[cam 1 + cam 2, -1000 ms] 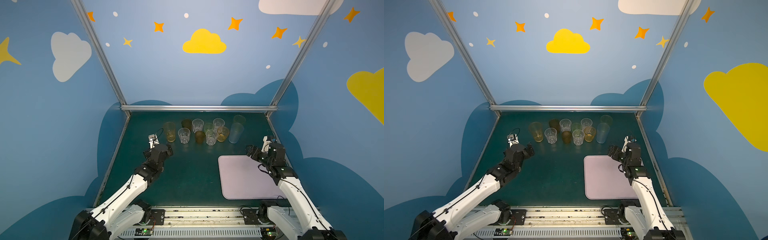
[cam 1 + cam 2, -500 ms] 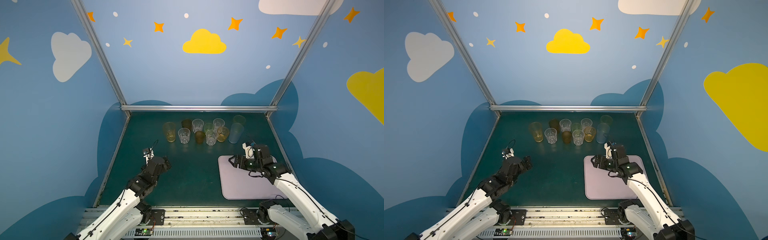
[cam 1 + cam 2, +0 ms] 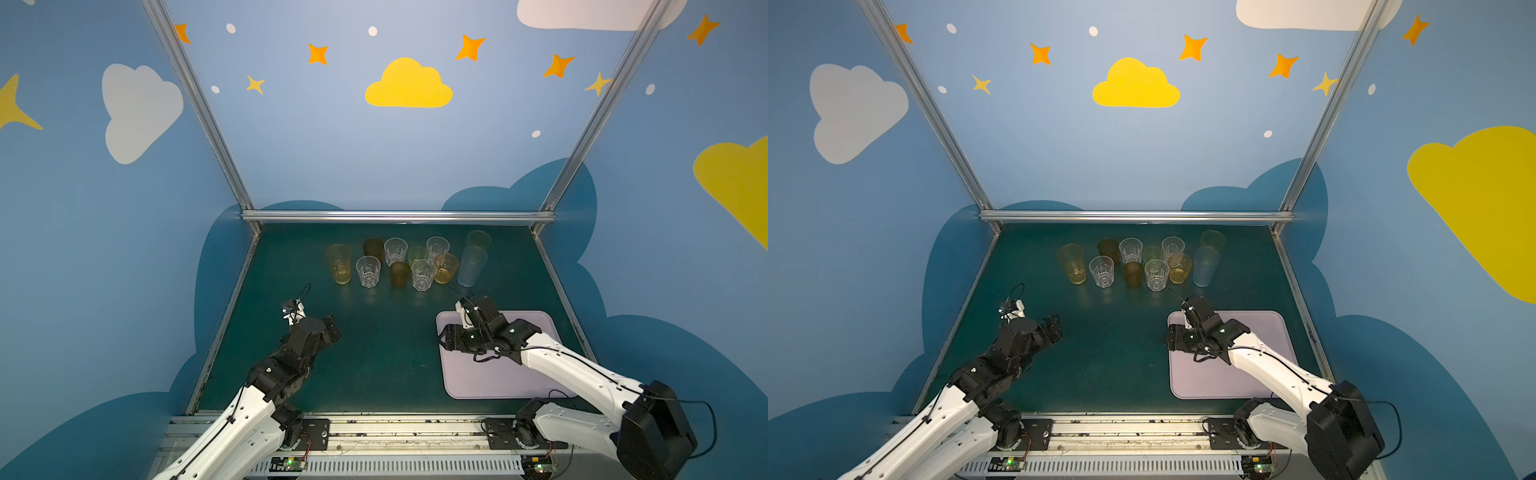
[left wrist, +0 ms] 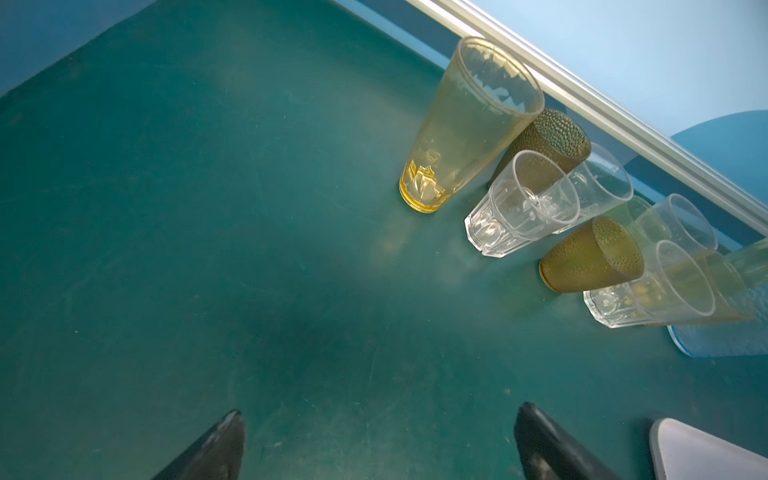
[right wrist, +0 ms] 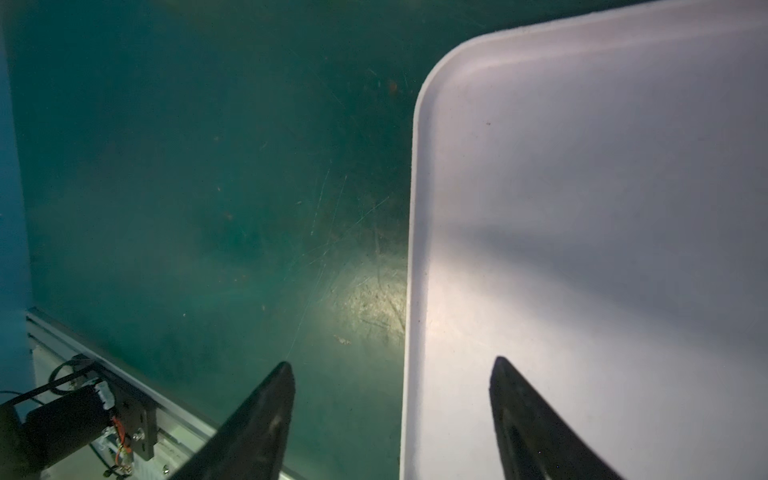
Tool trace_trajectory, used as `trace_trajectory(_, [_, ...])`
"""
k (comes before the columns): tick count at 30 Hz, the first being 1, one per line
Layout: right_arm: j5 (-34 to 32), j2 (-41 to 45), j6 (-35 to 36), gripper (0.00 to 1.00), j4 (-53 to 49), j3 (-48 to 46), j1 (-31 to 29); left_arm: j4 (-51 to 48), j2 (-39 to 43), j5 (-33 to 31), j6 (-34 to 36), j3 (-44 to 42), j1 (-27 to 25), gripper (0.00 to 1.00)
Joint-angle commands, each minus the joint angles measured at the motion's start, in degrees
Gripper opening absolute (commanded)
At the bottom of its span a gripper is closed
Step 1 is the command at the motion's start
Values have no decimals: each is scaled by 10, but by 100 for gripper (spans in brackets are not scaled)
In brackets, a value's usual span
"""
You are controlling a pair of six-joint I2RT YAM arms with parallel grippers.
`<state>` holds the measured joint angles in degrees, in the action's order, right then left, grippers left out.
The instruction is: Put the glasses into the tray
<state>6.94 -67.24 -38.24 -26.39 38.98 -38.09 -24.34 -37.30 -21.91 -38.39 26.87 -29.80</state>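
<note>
The glasses stand in a tight group at the back of the green table, among them a tall yellow one (image 3: 338, 264) (image 4: 469, 124), a clear faceted one (image 3: 368, 271) (image 4: 511, 212), a brown one (image 3: 400, 274) and a tall pale blue one (image 3: 471, 266). The empty lilac tray (image 3: 498, 382) (image 3: 1262, 374) (image 5: 582, 208) lies at the front right. My left gripper (image 3: 332, 328) (image 4: 380, 411) is open over bare table, well short of the glasses. My right gripper (image 3: 442, 338) (image 5: 392, 365) is open and holds nothing, straddling the tray's left rim from above.
An aluminium rail (image 3: 395, 216) closes the back of the table just behind the glasses, and blue walls stand on both sides. The front rail with the arm bases (image 3: 374, 428) runs along the near edge. A corner of the tray (image 4: 706, 453) shows beside my left gripper.
My left arm has drawn back from the glasses toward the front. My right gripper has swung left from the table's right edge to the tray's left rim, its jaws slightly narrower.
</note>
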Motion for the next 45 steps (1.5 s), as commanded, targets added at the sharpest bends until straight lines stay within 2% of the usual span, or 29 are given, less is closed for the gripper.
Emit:
trace_trajectory(1, [-11, -22, -30, 64, 18, -2, -13, -13, -8, 12, 7, 8, 1, 100])
trace_trajectory(7, [-11, -52, -48, 56, 34, -15, -35, -5, -16, 20, 5, 2, 5, 100])
trace_trajectory(11, [-25, -70, -60, 40, 33, -20, -49, 4, -15, 23, -1, -7, 8, 100])
trace_trajectory(17, [-36, -100, -76, 28, 32, -21, -64, 4, -14, 25, -3, -13, 13, 100])
trace_trajectory(22, [-43, -123, -87, 26, 33, -17, -76, 5, -13, 27, -3, -17, 17, 100])
trace_trajectory(25, [-44, -134, -94, 20, 34, -14, -83, 6, -12, 30, -3, -21, 21, 100])
trace_trajectory(31, [-50, -166, -115, 20, 38, -8, -102, 6, -6, 36, -4, -30, 29, 100])
trace_trajectory(35, [-65, -203, -112, 18, 11, 39, -121, -1, 4, 40, -15, -35, 34, 100])
trace_trajectory(40, [-66, -237, -118, 10, 5, 73, -136, -6, 17, 48, -5, -35, 40, 100])
trace_trajectory(45, [-48, -258, -127, 9, 19, 104, -148, -18, 26, 49, 3, -32, 48, 100])
